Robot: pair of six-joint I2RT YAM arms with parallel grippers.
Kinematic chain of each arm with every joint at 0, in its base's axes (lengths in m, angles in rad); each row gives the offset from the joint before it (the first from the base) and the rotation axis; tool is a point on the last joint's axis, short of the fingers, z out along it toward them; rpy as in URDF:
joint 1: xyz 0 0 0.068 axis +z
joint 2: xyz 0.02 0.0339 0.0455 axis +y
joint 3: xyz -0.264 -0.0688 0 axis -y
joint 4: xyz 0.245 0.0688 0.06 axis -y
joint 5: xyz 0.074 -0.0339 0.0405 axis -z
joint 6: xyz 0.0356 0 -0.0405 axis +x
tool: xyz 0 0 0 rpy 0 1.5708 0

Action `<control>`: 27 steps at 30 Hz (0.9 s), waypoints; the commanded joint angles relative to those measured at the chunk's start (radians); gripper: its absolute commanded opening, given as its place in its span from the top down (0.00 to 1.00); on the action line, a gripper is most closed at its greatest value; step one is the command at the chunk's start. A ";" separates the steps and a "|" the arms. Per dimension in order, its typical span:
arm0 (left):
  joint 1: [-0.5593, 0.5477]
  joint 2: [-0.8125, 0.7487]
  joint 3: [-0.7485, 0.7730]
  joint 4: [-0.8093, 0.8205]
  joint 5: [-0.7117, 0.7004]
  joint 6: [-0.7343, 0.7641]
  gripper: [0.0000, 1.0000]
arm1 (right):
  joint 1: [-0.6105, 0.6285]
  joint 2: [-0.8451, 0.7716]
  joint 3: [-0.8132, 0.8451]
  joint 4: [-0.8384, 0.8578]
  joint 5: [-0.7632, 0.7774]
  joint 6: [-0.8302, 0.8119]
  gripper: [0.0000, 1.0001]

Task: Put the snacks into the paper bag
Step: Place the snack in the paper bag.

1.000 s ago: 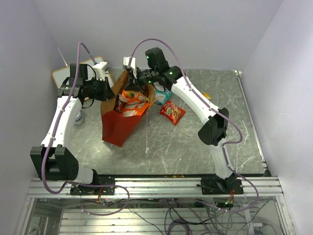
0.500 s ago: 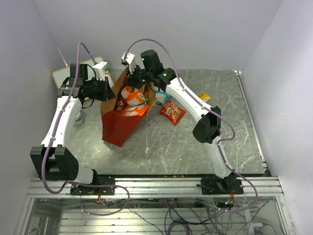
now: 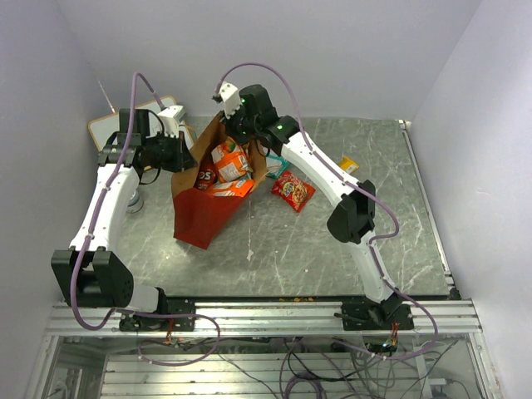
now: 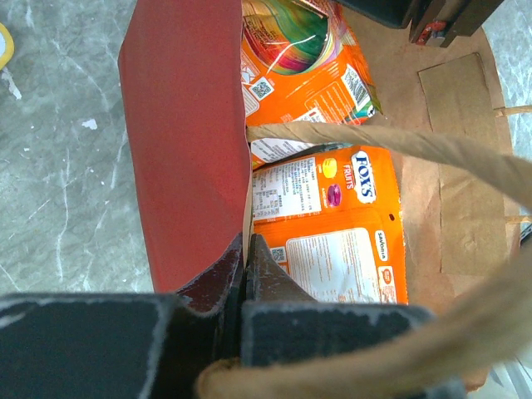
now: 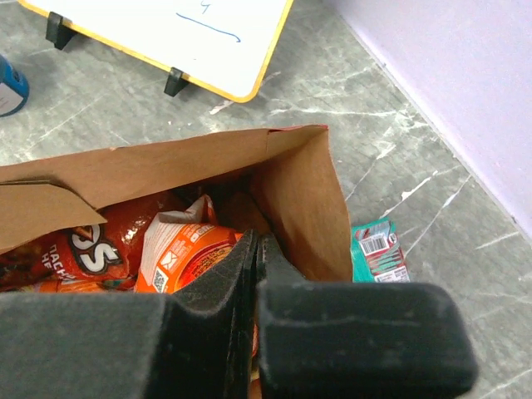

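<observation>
We see soft, even light from overhead in the top view. The tabletop point(image 3: 349, 241) carries a mild sheen and only faint, soft-edged shadows, and nothing there is blurred.

In the left wrist view the left claw point(image 4: 247, 245) is a dark, unfocused mass. The rope handle point(image 4: 399, 141) crossing just beyond its tips is soft too, yet the print on the orange packet point(image 4: 332, 233) past the tips reads crisply.

In the right wrist view the right claw point(image 5: 256, 245) is likewise dark and blurred. The paper bag point(image 5: 299, 191) falls into shade inside, just ahead of the tips. The white board point(image 5: 166, 25) far beyond them looks bright, nearly washed out.
</observation>
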 commanded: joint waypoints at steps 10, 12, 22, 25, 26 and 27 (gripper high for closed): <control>-0.011 -0.038 -0.008 0.056 0.033 -0.006 0.93 | -0.026 -0.116 0.042 0.065 0.022 0.040 1.00; -0.013 -0.035 -0.007 0.055 0.033 -0.005 0.93 | -0.033 -0.129 0.045 0.076 -0.010 0.071 1.00; -0.019 -0.034 -0.010 0.056 0.028 0.000 0.93 | -0.035 -0.133 0.017 0.104 -0.043 0.148 1.00; -0.020 -0.033 -0.011 0.057 0.029 0.000 0.93 | -0.037 -0.116 -0.002 0.104 -0.048 0.161 1.00; -0.020 -0.033 -0.011 0.057 0.029 0.000 0.93 | -0.037 -0.108 -0.007 0.101 -0.058 0.174 1.00; -0.020 -0.032 -0.011 0.057 0.029 0.000 0.93 | -0.037 -0.103 -0.014 0.099 -0.068 0.186 1.00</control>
